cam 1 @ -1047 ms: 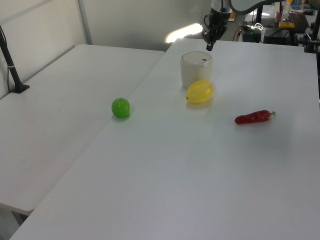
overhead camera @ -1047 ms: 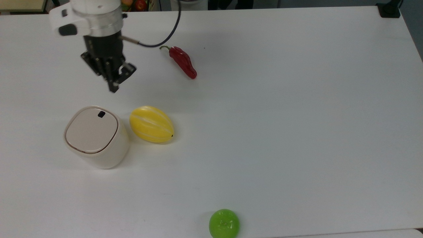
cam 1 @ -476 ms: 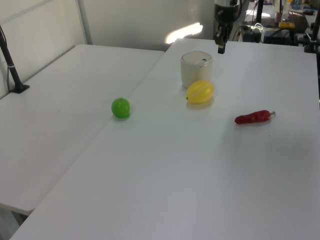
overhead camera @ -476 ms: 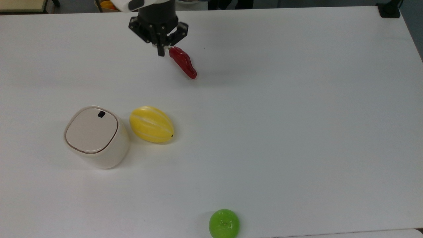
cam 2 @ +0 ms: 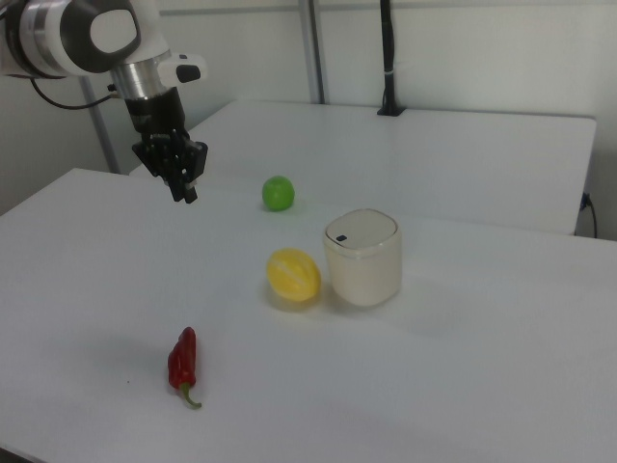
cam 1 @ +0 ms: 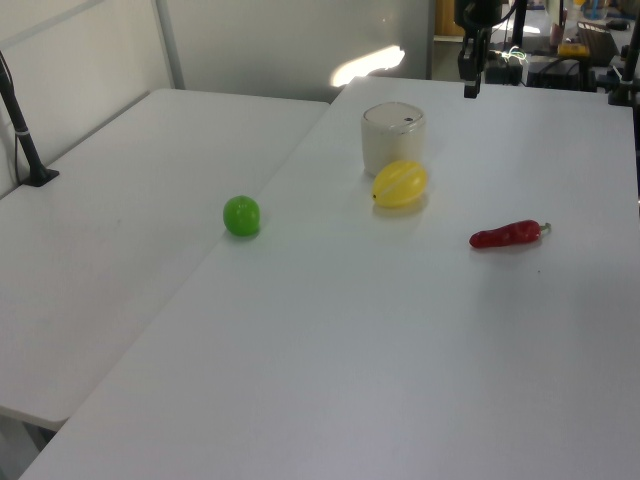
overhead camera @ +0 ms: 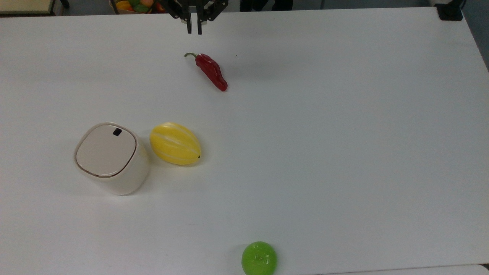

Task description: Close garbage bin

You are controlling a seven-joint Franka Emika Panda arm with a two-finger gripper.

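The garbage bin [overhead camera: 110, 160] is a cream-white rounded tub at the top view's left, and its beige lid [overhead camera: 106, 150] with a small black mark lies flat on the rim. It also stands mid-table in the left view [cam 1: 392, 140] and the right view [cam 2: 363, 260]. My gripper [overhead camera: 194, 29] hangs at the top view's upper edge, far from the bin and just beyond the red pepper's stem. A narrow gap shows between its two fingers, and nothing is in them. It is also in the left view [cam 1: 470, 90] and the right view [cam 2: 183, 196].
A yellow melon [overhead camera: 175, 143] lies right beside the bin. A red chili pepper [overhead camera: 211, 71] lies toward the far side and a green apple [overhead camera: 259, 258] sits near the front edge. A second white table [cam 1: 120, 230] adjoins on the left view's left.
My gripper has moved from above the table behind the bin to the top view's right and then up toward the upper edge, past the pepper's stem. The bin and fruits have not moved.
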